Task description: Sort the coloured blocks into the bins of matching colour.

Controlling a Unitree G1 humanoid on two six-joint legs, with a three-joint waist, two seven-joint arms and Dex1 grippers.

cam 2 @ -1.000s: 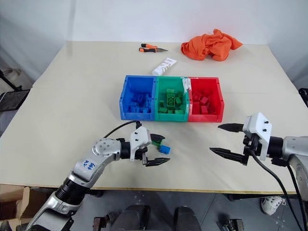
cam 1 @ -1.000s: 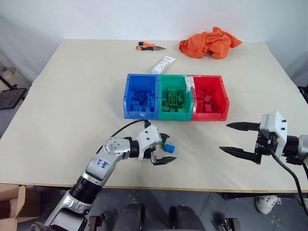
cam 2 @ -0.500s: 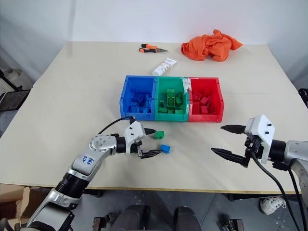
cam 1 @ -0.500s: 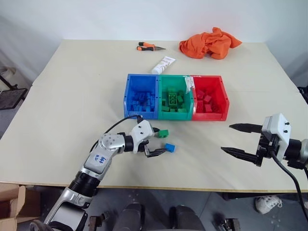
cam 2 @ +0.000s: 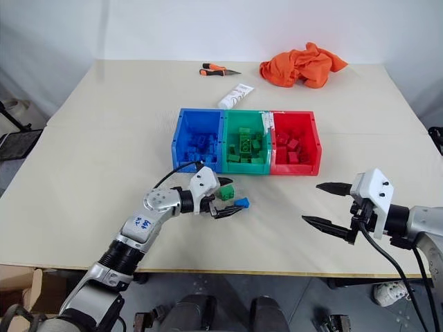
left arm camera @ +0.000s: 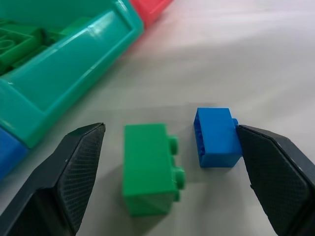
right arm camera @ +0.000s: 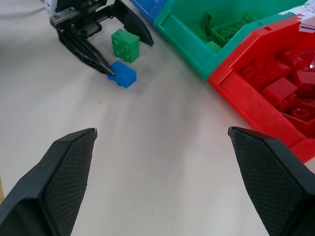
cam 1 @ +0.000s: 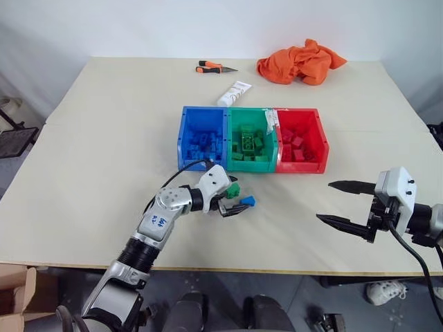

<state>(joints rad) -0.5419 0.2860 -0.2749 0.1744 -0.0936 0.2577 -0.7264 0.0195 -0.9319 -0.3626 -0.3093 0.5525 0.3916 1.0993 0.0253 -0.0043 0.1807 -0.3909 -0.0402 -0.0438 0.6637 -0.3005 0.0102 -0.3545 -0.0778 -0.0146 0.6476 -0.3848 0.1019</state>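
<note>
On the beige table point(cam 1: 97, 145) the three joined bins sit in a row near the middle: the blue bin point(cam 1: 185, 142) toward 9 o'clock, the green bin point(cam 1: 250, 163) in the centre and the red bin point(cam 1: 321, 145) toward 3 o'clock, each holding bricks of its own colour. Just at 6 o'clock of the blue and green bins, two loose bricks lie on the table: a green brick point(left arm camera: 147, 167) and, close beside it toward 3 o'clock but apart from it, a smaller blue brick point(left arm camera: 216, 137). The left gripper point(cam 1: 232, 200) reaches in low over this pair with its jaws spread; the green brick lies between the two fingers, and the near fingertip touches the edge of the blue brick. The right gripper point(cam 1: 345, 203) hangs above bare table at 5 o'clock of the red bin, well apart from the bricks, jaws spread wide and holding nothing. At the table's 12 o'clock edge lie an orange cloth point(cam 1: 301, 61), orange-handled pliers point(cam 1: 214, 67) and a white tube point(cam 1: 234, 92) just beyond the bins.
</note>
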